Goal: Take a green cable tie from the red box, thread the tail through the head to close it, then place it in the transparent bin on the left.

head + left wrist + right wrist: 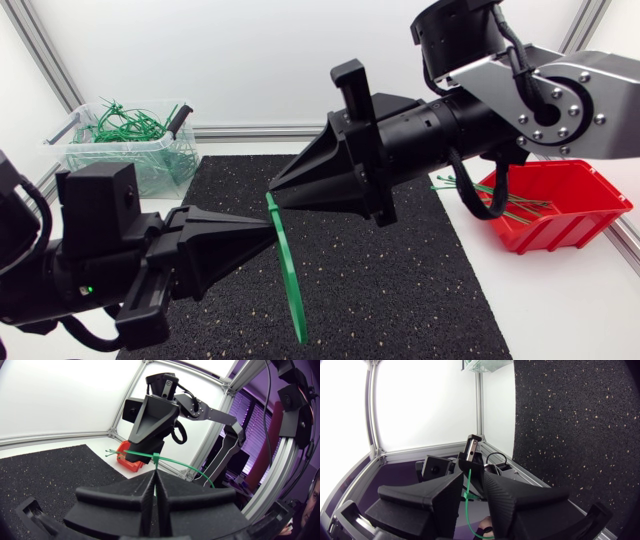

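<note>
Gripping the green cable tie [285,262] from two sides, the claws stood tip to tip above the black mat [400,280] on the bench [560,300]; the left claw [268,232] was pressed fully together, with the tie's small head at its tips in its own wrist view; the right claw [272,190] was only narrowly apart, the strap pinched in the gap. The tie hung well clear of the red box [555,205], where more ties lay, and well apart from the transparent bin [130,160] at the far left; its long tail ran down and, as far as I could tell, was already looped round, with its tip poking through the head. I judged the threading step to be in hand; the next move called for pulling the tail's tip further through the head's slot without losing hold of the head; the bin would come only after that.
</note>
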Action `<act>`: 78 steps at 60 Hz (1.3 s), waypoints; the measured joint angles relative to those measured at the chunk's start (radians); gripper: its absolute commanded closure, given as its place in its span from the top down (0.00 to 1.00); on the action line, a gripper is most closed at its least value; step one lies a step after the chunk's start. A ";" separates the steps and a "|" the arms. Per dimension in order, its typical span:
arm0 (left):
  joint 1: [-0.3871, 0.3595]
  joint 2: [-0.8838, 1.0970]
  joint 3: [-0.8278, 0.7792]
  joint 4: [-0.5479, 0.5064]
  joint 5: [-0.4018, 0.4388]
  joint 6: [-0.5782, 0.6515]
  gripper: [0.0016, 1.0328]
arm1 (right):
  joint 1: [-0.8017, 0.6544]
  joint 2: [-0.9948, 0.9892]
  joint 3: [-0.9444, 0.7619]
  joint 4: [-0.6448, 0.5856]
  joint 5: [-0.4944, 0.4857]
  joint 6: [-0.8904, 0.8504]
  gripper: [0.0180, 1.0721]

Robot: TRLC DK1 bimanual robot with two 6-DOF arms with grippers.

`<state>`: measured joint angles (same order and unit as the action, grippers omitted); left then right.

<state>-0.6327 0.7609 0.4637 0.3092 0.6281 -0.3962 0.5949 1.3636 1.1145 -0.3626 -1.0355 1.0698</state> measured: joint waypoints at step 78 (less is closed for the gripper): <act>-0.108 -0.032 0.026 -0.089 -0.095 0.005 0.03 | 0.032 0.018 0.006 -0.011 -0.012 -0.023 0.05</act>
<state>-0.7406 0.7288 0.4892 0.2203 0.5327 -0.3912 0.6266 1.3819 1.1202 -0.3737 -1.0477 1.0470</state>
